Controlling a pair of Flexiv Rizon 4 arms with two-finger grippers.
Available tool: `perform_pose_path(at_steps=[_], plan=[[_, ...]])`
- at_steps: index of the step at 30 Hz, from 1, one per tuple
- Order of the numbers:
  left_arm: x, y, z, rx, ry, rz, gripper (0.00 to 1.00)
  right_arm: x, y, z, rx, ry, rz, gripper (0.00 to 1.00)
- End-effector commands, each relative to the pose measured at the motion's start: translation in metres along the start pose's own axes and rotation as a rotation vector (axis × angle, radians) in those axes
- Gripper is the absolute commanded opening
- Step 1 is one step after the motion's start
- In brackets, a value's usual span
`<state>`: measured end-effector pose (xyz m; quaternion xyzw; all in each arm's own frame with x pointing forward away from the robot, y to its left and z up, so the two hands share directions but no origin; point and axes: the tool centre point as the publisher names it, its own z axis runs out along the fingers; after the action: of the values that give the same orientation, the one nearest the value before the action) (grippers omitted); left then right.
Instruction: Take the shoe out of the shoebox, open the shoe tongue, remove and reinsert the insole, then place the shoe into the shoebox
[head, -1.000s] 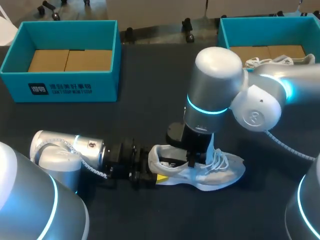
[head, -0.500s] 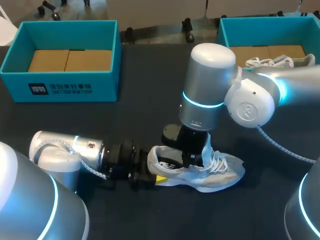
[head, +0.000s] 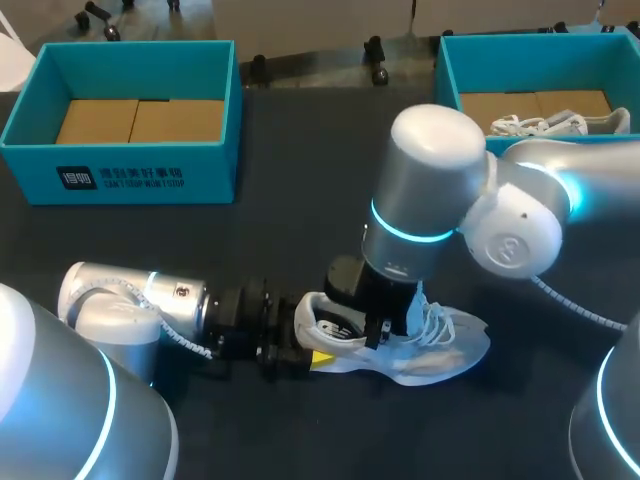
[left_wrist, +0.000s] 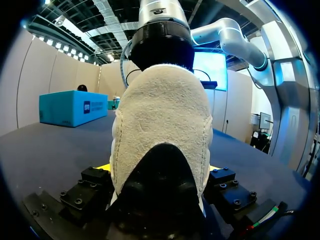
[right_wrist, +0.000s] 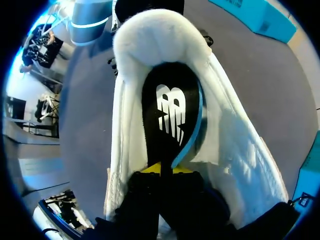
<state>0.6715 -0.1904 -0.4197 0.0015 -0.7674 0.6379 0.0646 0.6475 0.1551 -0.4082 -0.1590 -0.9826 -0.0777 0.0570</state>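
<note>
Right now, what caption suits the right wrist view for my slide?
Right gripper inside the white shoe opening, at the black insole near end.

Shoe (head: 445, 345) on table (head: 300, 170) (shoeboxes (head: 215, 165) behind)

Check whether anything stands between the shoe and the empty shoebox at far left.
Nothing visible does: only bare table separates the shoe and the shoebox; the right arm stands over the shoe.
</note>
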Motion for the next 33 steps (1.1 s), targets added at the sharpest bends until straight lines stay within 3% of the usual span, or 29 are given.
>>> perform_pose_path(at_steps=[1,13,28,33], plan=[[-0.004,0.000,0.002,-0.002,-0.002,-0.003,0.00,0.020,-0.005,-0.002,-0.052,-0.107,0.000,0.00],[-0.004,0.000,0.002,-0.002,-0.002,-0.003,0.00,0.005,-0.003,-0.034,-0.161,-0.261,-0.040,0.00],[-0.004,0.000,0.002,-0.002,-0.002,-0.003,0.00,0.011,-0.009,-0.061,-0.204,-0.343,-0.051,0.00],[-0.004,0.000,0.002,-0.002,-0.002,-0.003,0.00,0.006,-0.005,-0.065,-0.195,-0.320,-0.072,0.00]])
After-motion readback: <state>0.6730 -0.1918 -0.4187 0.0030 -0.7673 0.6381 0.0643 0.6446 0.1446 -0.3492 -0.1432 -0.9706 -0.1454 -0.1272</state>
